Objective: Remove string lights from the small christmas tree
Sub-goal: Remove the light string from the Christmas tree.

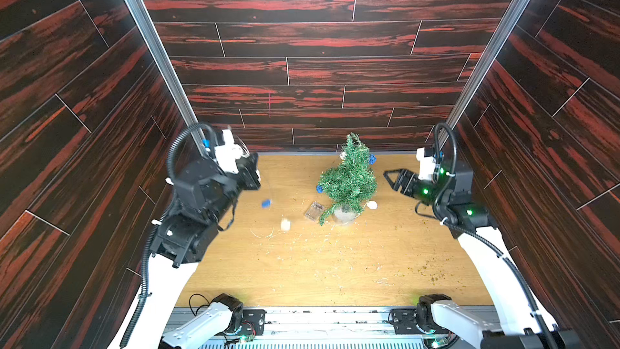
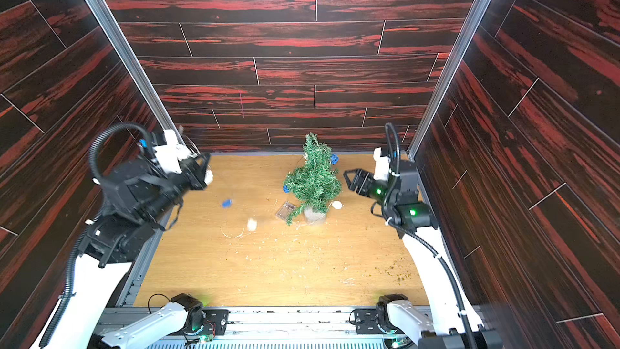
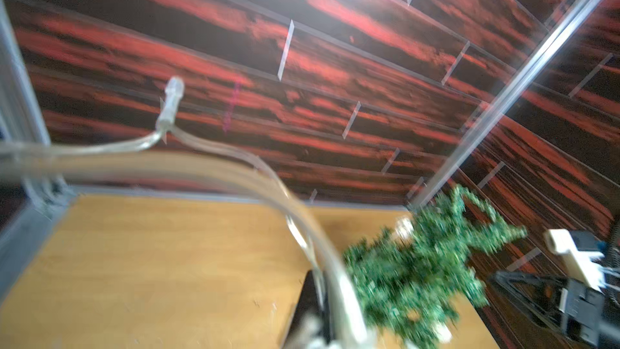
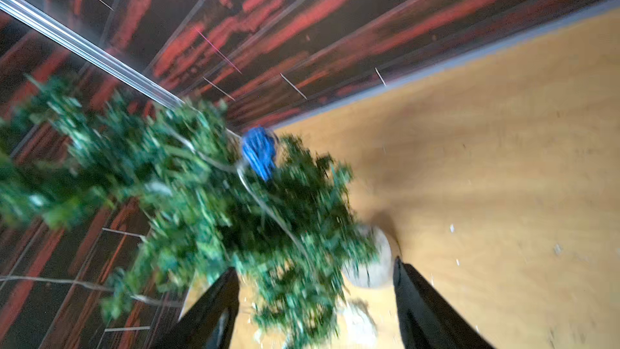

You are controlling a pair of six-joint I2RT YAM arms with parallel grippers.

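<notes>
The small christmas tree (image 1: 349, 179) (image 2: 313, 179) stands in its grey pot (image 1: 345, 213) near the back of the table. The string lights still hang on it, with blue balls (image 1: 372, 159) (image 4: 260, 154) among the branches. Their clear battery box (image 1: 314, 211) lies left of the pot. A blue ball (image 1: 266, 203) and a white ball (image 1: 285, 224) trail toward my raised left gripper (image 1: 255, 176) (image 3: 323, 300), shut on the pale wire (image 3: 261, 169). My right gripper (image 1: 389, 176) (image 4: 315, 263) is open just right of the tree, its lower branches showing between the jaws.
Another white ball (image 1: 371, 205) lies on the wooden table (image 1: 335, 263) right of the pot. Fallen needles and scraps litter the front half. Dark red plank walls close in on three sides, with metal posts (image 1: 151, 45) in the back corners.
</notes>
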